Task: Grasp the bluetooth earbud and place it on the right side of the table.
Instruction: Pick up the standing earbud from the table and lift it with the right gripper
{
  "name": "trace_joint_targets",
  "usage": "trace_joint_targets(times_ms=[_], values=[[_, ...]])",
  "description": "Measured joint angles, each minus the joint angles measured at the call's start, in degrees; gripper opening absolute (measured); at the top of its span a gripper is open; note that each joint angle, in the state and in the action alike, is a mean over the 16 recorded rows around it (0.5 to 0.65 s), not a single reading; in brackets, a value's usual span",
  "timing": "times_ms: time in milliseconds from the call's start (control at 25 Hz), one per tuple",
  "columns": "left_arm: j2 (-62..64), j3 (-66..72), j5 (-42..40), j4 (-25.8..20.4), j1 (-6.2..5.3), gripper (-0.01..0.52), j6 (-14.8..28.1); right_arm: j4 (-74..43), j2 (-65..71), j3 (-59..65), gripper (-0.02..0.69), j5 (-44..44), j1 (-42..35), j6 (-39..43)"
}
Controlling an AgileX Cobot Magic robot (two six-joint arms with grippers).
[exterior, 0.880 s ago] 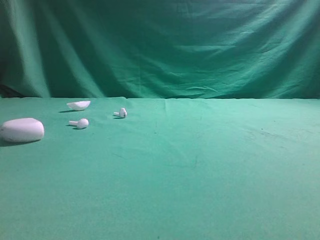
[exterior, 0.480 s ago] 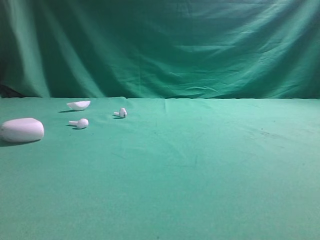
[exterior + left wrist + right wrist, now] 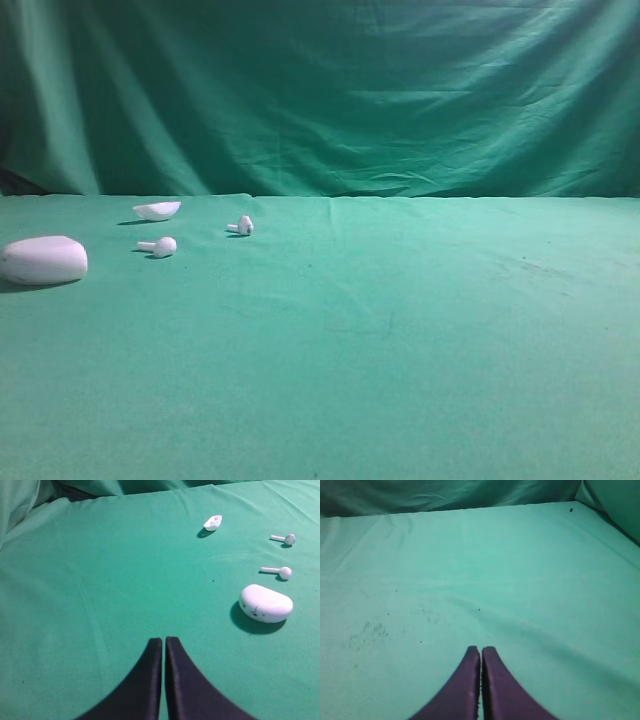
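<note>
Exterior high: bluetooth earbud (image 3: 243, 226) untouched, apparently far-left on table (image 3: 420, 330); left gripper (image 3: 163, 641), right gripper (image 3: 480, 651) pressed together, empty; grasp and placement remain

Left gripper (image 3: 163, 641): 2 dark, near-black fingers, smooth matte surface, each widening toward the bottom edge in an outward curve and tapering to a narrow tip. Right gripper (image 3: 481, 650): same paired curved shape, tinted dark purple. No cables, screws or markings visible on either; arms not seen in exterior high view
</note>
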Motion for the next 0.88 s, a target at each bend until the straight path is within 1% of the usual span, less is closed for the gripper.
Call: trace_joint_targets(times_ms=[320, 400, 480, 560, 640, 760, 880], values=[[0.0, 0.0, 0.0, 0.0, 0.00, 0.000, 0.0, -1.3, 0.1, -0.2, 0.000, -16.4, 0.0, 1.1], [0.0, 0.0, 0.0, 0.0, 0.00, 0.000, 0.0, -1.2, 0.7, -1.1, 0.000, -19.4, 0.0, 2.1], [0.0, 0.0, 0.0, 0.0, 0.00, 0.000, 0.0, -0.9, 1.9, -2.7, 0.000, -20.6, 0.0, 3.2], [0.0, 0.0, 0.0, 0.0, 0.00, 0.000, 0.0, -0.6, 3.8, -5.0, 0.000, -19.8, 0.0, 4.3], [0.0, 0.0, 0.0, 0.0, 0.00, 0.000, 0.0, -0.2, 6.6, -8.0, 0.000, -17.2, -0.1, 5.4], [0.0, 0.0, 0.0, 0.0, 0.00, 0.000, 0.0, 0.3, 12.3, -13.4, 0.000, -10.7, -0.1, 6.8], [0.0, 0.0, 0.0, 0.0, 0.00, 0.000, 0.0, 0.8, 19.5, -19.6, 0.000, -2.1, -0.1, 7.5]])
